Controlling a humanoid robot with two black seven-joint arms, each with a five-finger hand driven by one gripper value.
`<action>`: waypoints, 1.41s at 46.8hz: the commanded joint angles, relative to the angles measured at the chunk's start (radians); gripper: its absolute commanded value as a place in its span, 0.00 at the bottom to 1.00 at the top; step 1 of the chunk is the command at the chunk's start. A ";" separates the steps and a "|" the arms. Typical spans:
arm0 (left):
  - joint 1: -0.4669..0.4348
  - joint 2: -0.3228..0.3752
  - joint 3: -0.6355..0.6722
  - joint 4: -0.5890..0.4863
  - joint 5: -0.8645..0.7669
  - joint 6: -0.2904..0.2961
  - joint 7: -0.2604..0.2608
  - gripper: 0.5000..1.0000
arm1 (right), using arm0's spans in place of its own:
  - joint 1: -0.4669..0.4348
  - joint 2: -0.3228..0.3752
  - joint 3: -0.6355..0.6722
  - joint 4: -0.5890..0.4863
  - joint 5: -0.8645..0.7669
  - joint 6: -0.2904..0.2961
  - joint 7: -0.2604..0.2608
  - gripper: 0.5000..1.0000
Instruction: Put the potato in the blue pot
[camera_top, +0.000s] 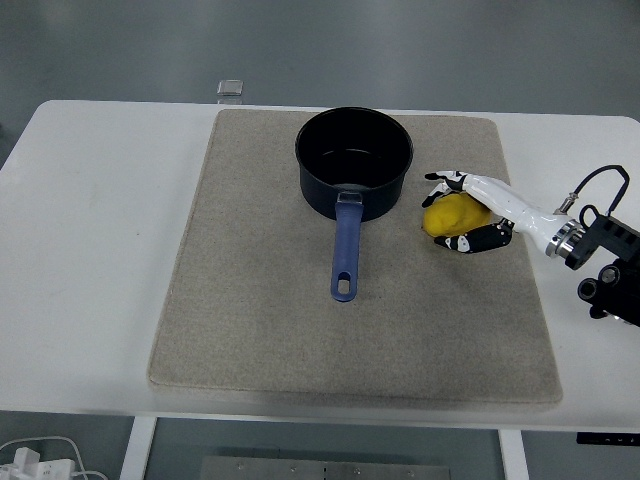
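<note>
A dark blue pot (354, 162) with a blue handle pointing toward the near edge stands on the beige mat (260, 300), at the back middle. It is empty. A yellow potato (451, 213) lies on the mat just right of the pot. My right hand (449, 213) comes in from the right edge and its fingers (443, 181) curl around the potato from behind, with the thumb at its near side. The potato still rests on the mat. The left arm is out of view.
A small grey square object (231, 88) lies on the grey floor beyond the mat's far left corner. White cables and a plug (30, 460) show below the table at the bottom left.
</note>
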 joint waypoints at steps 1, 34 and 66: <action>0.000 0.000 0.000 0.000 0.000 0.000 0.001 1.00 | 0.002 0.000 0.000 0.000 -0.001 0.004 0.000 0.00; 0.000 0.000 0.002 -0.002 0.000 0.000 0.001 1.00 | 0.005 -0.003 0.007 0.000 0.018 0.004 -0.003 0.00; 0.000 0.000 0.003 -0.003 0.002 -0.002 0.001 1.00 | 0.010 -0.021 0.020 0.002 0.024 0.007 -0.003 0.00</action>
